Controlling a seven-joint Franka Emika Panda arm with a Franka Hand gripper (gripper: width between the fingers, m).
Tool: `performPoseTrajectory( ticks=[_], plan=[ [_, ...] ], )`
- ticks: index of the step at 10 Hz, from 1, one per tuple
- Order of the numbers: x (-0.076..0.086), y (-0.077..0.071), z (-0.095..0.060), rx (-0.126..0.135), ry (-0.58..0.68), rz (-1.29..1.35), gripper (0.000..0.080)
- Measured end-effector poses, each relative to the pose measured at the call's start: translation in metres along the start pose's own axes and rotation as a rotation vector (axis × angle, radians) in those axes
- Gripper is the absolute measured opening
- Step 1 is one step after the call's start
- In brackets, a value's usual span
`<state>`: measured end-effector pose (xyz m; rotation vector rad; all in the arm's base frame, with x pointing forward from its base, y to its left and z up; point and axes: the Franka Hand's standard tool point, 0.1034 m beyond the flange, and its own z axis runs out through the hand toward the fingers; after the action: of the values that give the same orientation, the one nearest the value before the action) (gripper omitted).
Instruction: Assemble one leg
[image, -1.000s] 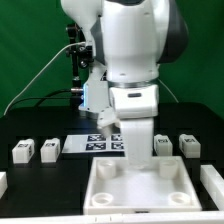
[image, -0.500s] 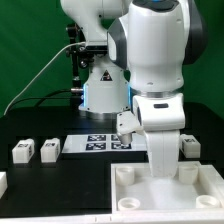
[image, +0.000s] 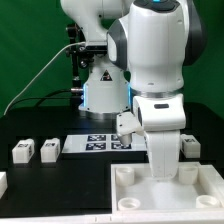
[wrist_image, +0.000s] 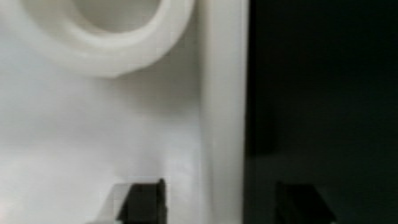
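My gripper (wrist_image: 222, 205) is low over the large white tray-like piece (image: 128, 181) at the exterior view's lower right. The wrist view shows one dark finger (wrist_image: 143, 203) inside the tray (wrist_image: 89, 130) and the other outside it, with the tray's rim wall (wrist_image: 222, 110) between them. A round corner socket (wrist_image: 111, 40) lies ahead. In the exterior view the white hand (image: 160, 150) hides the fingers. Two small white legs (image: 23, 151) (image: 49, 150) lie at the left, and another leg (image: 187, 146) lies at the right, all apart from the gripper.
The marker board (image: 95, 144) lies flat behind the tray. A white piece (image: 3, 183) shows at the left edge. The arm's base (image: 100, 90) stands at the back, before a green backdrop. The table top is black.
From one second ago to half a second ago the arm and the tray moved together toward the exterior view's right. Nothing has visibly moved since.
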<state>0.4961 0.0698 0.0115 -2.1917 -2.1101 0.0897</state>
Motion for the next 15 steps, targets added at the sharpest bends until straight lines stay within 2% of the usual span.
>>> performPoseTrajectory(
  ticks=[1, 2, 3, 5, 10, 12, 13, 15],
  plan=[
    [0.000, 0.000, 0.000, 0.000, 0.000, 0.000, 0.0455],
    [0.000, 0.000, 0.000, 0.001, 0.000, 0.001, 0.0455],
    [0.000, 0.000, 0.000, 0.001, 0.000, 0.001, 0.0611],
    [0.000, 0.000, 0.001, 0.001, 0.000, 0.001, 0.0641],
    [-0.001, 0.000, 0.000, 0.000, 0.000, 0.003, 0.0648],
    [0.007, 0.000, -0.024, -0.026, -0.006, 0.119, 0.0648],
    [0.012, -0.006, -0.032, -0.036, -0.009, 0.126, 0.0648],
    [0.029, -0.018, -0.044, -0.039, 0.007, 0.431, 0.0648]
  ],
)
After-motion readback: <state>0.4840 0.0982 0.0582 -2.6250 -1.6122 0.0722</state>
